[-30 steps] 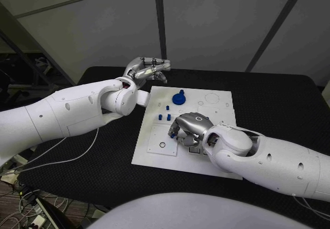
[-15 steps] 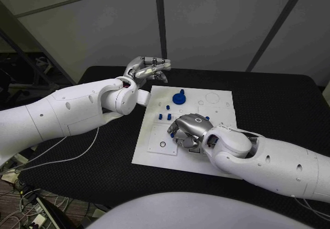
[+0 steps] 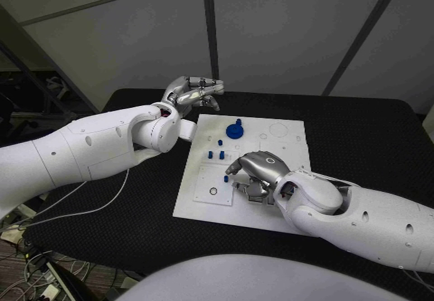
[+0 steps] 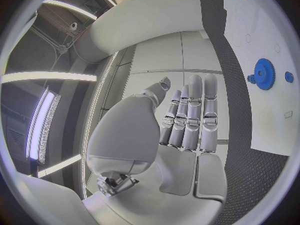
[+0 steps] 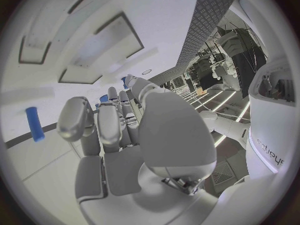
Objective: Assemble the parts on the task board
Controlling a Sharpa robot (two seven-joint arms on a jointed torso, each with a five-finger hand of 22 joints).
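Two hands, left hand [image 3: 192, 89] empty (fingers [image 4: 195, 116] straight), right hand [image 3: 257, 171] grip unclear, black table [image 3: 362, 138], grey wall panels [image 3: 271, 37].

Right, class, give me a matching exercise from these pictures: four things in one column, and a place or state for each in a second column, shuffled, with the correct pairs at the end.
Things
1. left hand
2. right hand
3. blue gear
4. task board

Places or states
A. white plate in the middle of the black table
B. fingers down over the board's near middle
C. raised beyond the board's far left corner, holding nothing
D. on the board's far part, between the two hands

Pairs: 1-C, 2-B, 3-D, 4-A
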